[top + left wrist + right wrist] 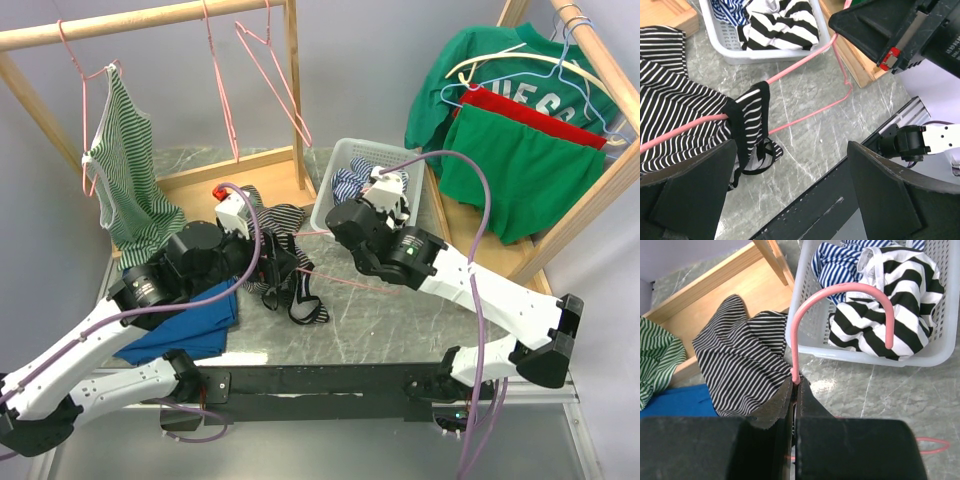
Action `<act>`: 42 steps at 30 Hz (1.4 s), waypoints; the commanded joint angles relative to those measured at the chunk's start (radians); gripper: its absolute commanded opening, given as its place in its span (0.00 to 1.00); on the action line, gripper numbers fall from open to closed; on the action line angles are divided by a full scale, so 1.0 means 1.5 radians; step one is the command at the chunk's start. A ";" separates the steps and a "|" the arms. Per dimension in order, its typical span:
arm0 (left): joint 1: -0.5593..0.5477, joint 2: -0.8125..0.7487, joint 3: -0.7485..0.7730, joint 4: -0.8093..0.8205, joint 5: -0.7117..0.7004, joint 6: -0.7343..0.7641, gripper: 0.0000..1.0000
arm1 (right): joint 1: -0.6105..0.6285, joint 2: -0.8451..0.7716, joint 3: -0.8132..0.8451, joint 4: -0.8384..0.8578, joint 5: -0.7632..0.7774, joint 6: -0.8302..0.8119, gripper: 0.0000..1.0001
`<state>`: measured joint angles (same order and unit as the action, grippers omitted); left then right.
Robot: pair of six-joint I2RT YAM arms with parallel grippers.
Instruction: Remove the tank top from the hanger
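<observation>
The right claw (795, 390) is shut tight on the neck of the pink hanger (840, 287), just below the hook, with no gap between its fingers. The left claw (790, 150) hangs wide open above the table (805, 145) and holds nothing. Directly below it a strap (750, 120) of the tank top (670, 100) is looped over one arm of the hanger.

The step in hand looks to be slipping that strap off. To do it well, the right claw should probably hold the hanger steady while the left claw comes down on the strap and pinches cloth only (closing on the wire as well would lock the two together). The pull likely wants to run along the wire toward its bent outer end, not straight up, so that the loop slides off without snagging.

The tank top has thin black and white stripes and black binding at its edges. It lies crumpled on the table between the two arms, just beside the white basket (805, 315). Most of it lies in folds toward the wooden rack. The wire passes under the strap and runs on over the cloth on the far side, so it is probably not yet free.
</observation>
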<state>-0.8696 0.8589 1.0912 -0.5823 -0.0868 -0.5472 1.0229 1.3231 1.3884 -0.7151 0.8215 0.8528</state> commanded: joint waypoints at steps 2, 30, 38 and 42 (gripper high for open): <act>-0.023 0.008 0.031 0.026 -0.036 -0.015 0.97 | -0.005 0.004 0.037 0.013 0.021 0.023 0.00; -0.164 0.080 0.005 0.027 -0.449 -0.102 0.32 | 0.000 -0.059 -0.008 0.003 0.017 0.015 0.00; -0.165 0.064 0.039 0.000 -0.453 -0.087 0.01 | 0.000 -0.065 -0.031 -0.045 0.029 0.038 0.00; -0.165 0.047 0.057 -0.049 -0.487 -0.117 0.01 | 0.002 -0.088 -0.053 -0.090 0.045 0.068 0.00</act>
<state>-1.1114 0.9741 1.1118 -0.6056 -0.7387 -0.6849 1.0214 1.2526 1.3369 -0.7712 0.8276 0.8974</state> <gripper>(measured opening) 0.032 0.028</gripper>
